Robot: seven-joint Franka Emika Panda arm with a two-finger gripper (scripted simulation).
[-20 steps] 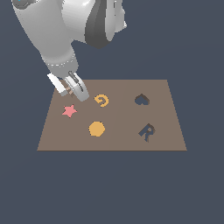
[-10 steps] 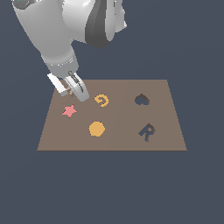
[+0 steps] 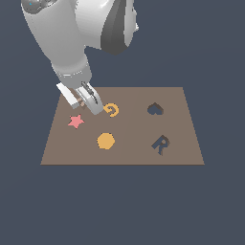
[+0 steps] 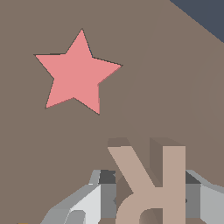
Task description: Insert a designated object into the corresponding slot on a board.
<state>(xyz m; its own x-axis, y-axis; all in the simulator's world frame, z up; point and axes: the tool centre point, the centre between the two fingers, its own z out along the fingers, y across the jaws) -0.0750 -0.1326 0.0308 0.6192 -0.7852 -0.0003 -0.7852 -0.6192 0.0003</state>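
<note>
The large white-and-grey robot arm (image 3: pixel 76 33) fills the upper part of the exterior view, reaching down toward the exterior view's left side of the scene. Below it lies the large flat brown rectangular board (image 3: pixel 129 153), resting on a plain dark blue-grey tabletop (image 3: pixel 119 206).

On the board's half toward the exterior view's right sit two dark recesses: a dark heart-shaped cut-out (image 3: pixel 154 109) farther back and the dark navy R-shaped slot (image 3: pixel 161 144) nearer the front edge. They are well apart from the arm's tip.

On the other half lie three coloured pieces. A flat orange polygon piece (image 3: pixel 105 141) sits near the front, an orange letter "G" piece (image 3: pixel 111 110) lies just beside the arm's tip, and a flat pink star piece (image 3: pixel 75 121) rests nearer the exterior view's left edge; in the wrist view the star (image 4: pixel 76 72) lies flat on the bare board (image 4: pixel 175 78).

The grey pincer (image 3: pixel 88 103) stands over the board between the star and the "G". Its fingers (image 4: pixel 89 205) are closed on the small flat pale tan-brown letter "R" piece (image 4: pixel 153 183), one on each side of it. The pictures do not settle whether the piece is touching the board or lifted clear of it.
</note>
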